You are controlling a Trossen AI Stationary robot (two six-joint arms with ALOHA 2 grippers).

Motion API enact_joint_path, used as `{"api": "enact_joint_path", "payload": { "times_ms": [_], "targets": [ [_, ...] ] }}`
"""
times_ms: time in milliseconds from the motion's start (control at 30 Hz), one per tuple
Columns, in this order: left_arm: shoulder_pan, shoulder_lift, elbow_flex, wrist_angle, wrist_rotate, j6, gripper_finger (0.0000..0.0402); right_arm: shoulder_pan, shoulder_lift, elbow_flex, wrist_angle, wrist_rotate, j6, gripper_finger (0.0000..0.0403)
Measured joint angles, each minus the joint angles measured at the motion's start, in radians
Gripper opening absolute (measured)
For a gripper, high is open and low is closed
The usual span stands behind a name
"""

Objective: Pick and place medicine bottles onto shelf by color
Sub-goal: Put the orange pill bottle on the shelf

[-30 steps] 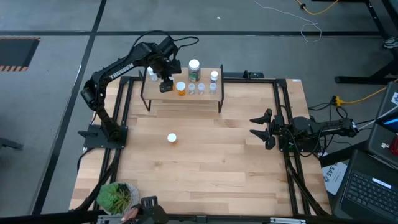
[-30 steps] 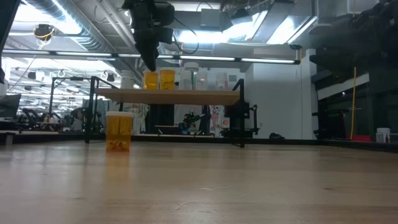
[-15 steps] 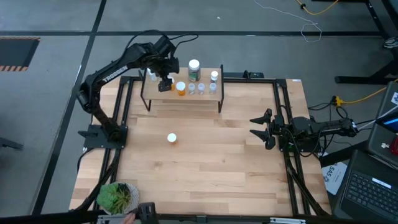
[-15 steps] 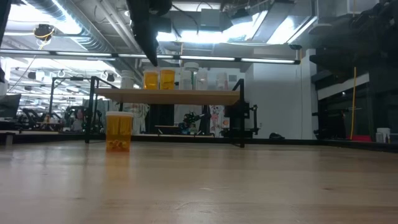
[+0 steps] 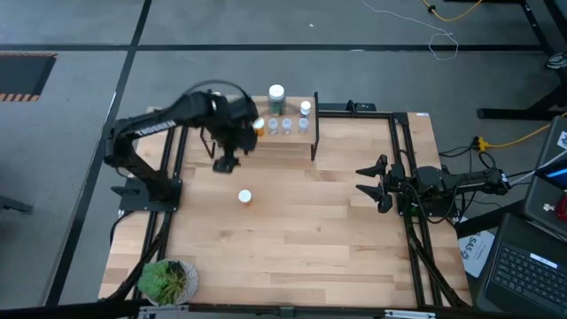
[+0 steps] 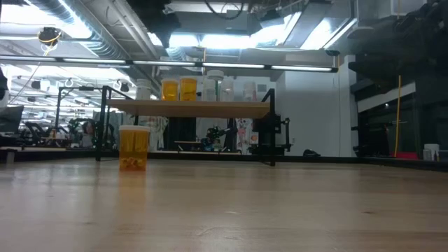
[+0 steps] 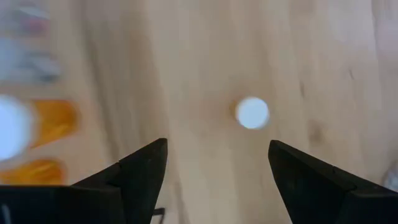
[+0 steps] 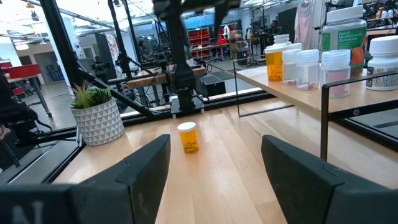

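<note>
The left gripper (image 5: 225,162) hangs over the table (image 5: 301,221) just in front of the shelf (image 5: 292,138), its fingers (image 7: 140,171) spread wide with nothing between them — the wrist view shows bare wood in the gap. A little past it toward the table's middle stands one orange bottle (image 5: 245,198), seen from above only as a white cap; the left wrist view catches that same cap, small and apart from the fingers. Behind the gripper, on the shelf, an orange bottle (image 5: 258,126) is partly covered by the arm, and a second orange one shows in the low view (image 6: 169,89) and the left wrist view, beside the first. Farther along the shelf stand small clear bottles (image 5: 286,126), a larger bottle with a white cap (image 5: 276,93) and another white-capped one (image 5: 306,108); their labels cannot be read from above. The left wrist view is blurred at its edge, so the orange shapes there are only smears.

The right gripper (image 5: 365,181) waits raised at the table's right side, well apart from every bottle, its fingers (image 8: 146,168) held apart and empty. A potted plant (image 5: 165,280) sits at the near left corner
</note>
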Motion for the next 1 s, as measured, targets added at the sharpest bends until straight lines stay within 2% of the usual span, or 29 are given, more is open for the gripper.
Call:
{"api": "enact_joint_path", "payload": {
  "times_ms": [233,500,600,1000],
  "targets": [
    [-0.191,0.002,-0.217,0.073,-0.083,-0.016,0.0275,0.000,0.000,0.000,0.000,0.000,0.000,0.0255],
    [-0.253,0.002,-0.470,0.329,-0.159,-0.062,0.0275,0.000,0.000,0.000,0.000,0.000,0.000,0.0255],
    [-0.253,0.002,-0.517,0.400,-0.154,-0.075,0.0275,0.000,0.000,0.000,0.000,0.000,0.000,0.0254],
    [-0.289,0.002,-0.606,0.510,-0.148,-0.095,0.0275,0.000,0.000,0.000,0.000,0.000,0.000,0.0254]
  ]
}}
